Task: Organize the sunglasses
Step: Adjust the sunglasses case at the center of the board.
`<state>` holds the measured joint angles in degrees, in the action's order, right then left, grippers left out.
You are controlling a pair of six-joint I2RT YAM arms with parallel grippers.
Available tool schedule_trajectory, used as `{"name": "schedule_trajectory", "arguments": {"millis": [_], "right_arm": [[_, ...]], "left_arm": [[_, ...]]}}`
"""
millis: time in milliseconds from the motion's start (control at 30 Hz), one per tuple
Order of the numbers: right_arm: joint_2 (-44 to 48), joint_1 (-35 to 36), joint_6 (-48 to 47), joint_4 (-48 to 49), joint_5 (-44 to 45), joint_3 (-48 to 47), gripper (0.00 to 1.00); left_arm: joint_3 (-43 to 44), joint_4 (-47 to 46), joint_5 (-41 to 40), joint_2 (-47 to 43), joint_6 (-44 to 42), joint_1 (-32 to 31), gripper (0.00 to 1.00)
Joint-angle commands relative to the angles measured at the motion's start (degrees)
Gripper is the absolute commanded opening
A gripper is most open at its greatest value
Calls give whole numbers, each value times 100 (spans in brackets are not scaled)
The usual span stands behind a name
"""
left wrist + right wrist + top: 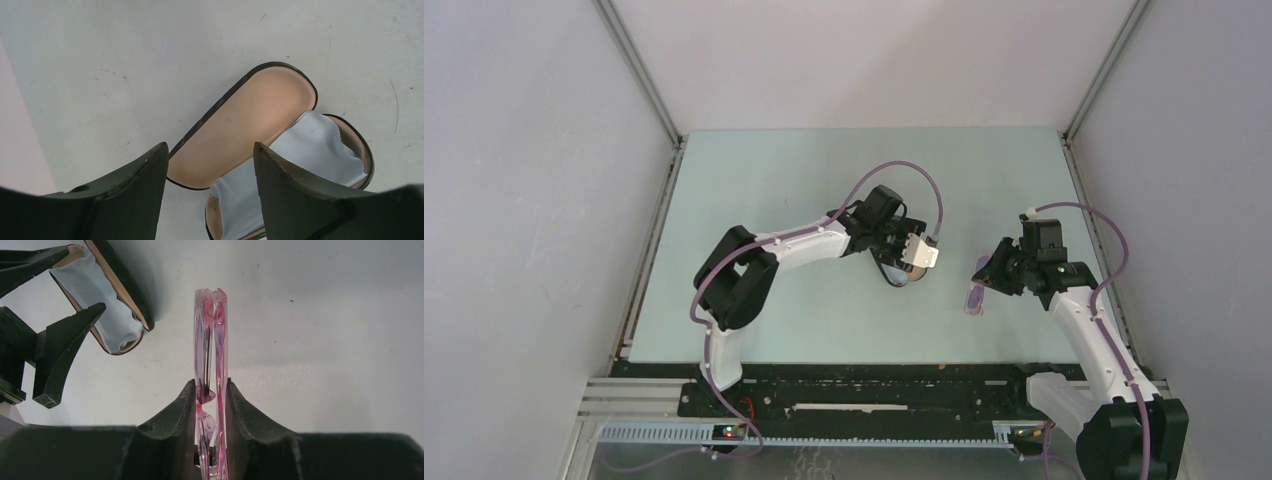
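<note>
The folded pink-purple sunglasses (210, 340) stand on edge between the fingers of my right gripper (210, 387), which is shut on them; from above they show at the gripper's left (975, 293). The black case (240, 135) with tan lining lies open under my left gripper (210, 150), which is open and empty just above it. A blue-grey cloth (300, 160) lies in the case's lower half. The case and the left gripper's fingers (60, 350) show at the upper left of the right wrist view. In the top view the left gripper (902, 262) covers most of the case (896, 278).
The pale green table (804, 180) is boxed in by grey walls on the left, right and back. A black rail (864, 385) runs along the near edge by the arm bases.
</note>
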<state>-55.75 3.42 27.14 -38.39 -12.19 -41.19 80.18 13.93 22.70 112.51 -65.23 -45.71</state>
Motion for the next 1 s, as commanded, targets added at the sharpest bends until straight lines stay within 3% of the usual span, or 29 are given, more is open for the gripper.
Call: {"name": "schedule_trajectory", "arguments": {"millis": [0,133,667,967], "right_arm": [[43,-34,-109,56,-123,-21,30],[50,-37,-103,66,-122,-1,30],[-30,-43,-108,130,-197,41,30],[-55,-53,-104,163,-214,69,30]], "left_arm": [[367,122,110,74,-451,28,68],[769,704,162,360,-673,49,66],[1330,502,323,896,-479,119,61],[1524,897,426,1010,-581,172,46]]}}
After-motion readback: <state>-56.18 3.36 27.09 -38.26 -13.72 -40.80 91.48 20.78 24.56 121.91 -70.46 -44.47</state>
